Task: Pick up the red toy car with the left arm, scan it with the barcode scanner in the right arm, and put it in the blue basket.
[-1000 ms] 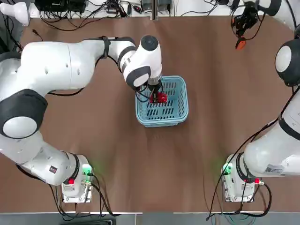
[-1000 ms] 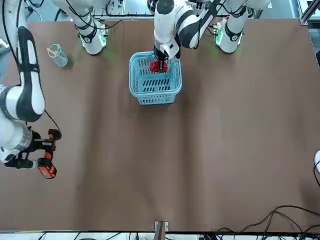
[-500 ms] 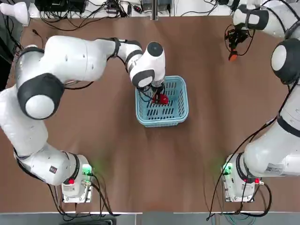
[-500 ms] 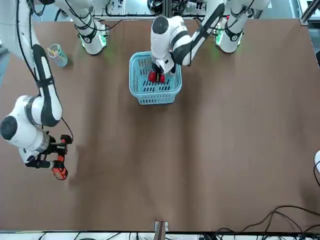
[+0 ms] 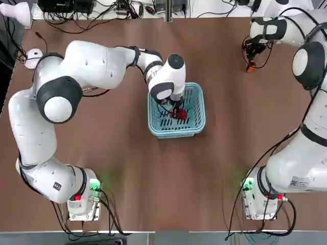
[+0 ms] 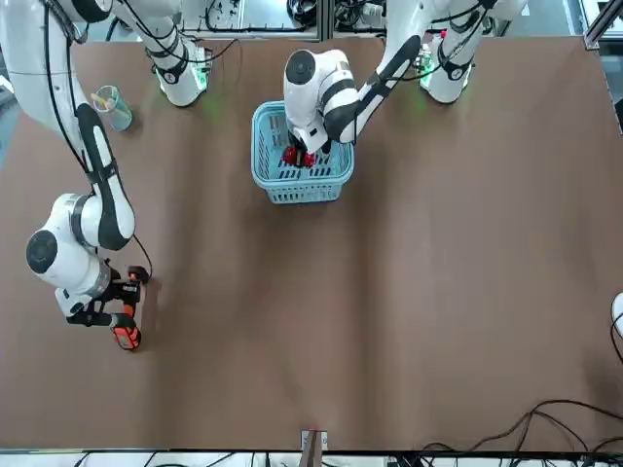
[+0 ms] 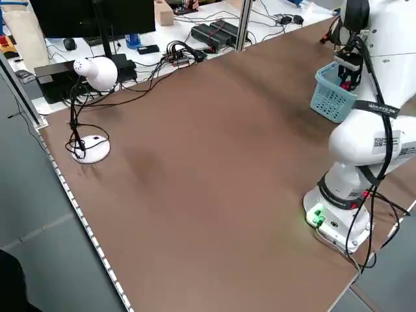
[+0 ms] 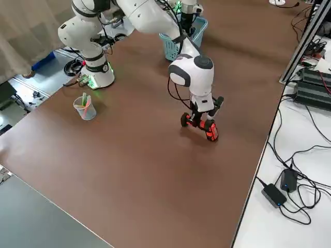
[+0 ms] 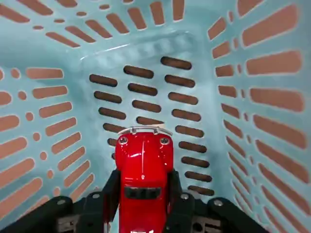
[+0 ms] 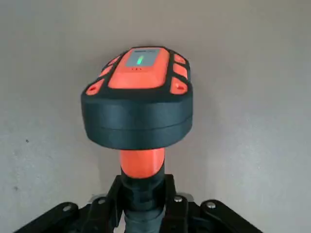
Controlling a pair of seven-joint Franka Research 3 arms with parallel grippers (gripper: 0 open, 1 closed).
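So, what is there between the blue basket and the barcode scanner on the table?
Only bare brown tabletop lies between the blue basket and the barcode scanner; the top view shows it.

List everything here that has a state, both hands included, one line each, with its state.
Red toy car: gripped, roof up, over the basket's slotted floor
Left hand: shut on the car, at the blue basket
Blue basket: upright, on the table
Barcode scanner: gripped, green light lit on its top
Right hand: shut on the scanner, above the table's far right
Plastic cup: upright, holding a few slim items
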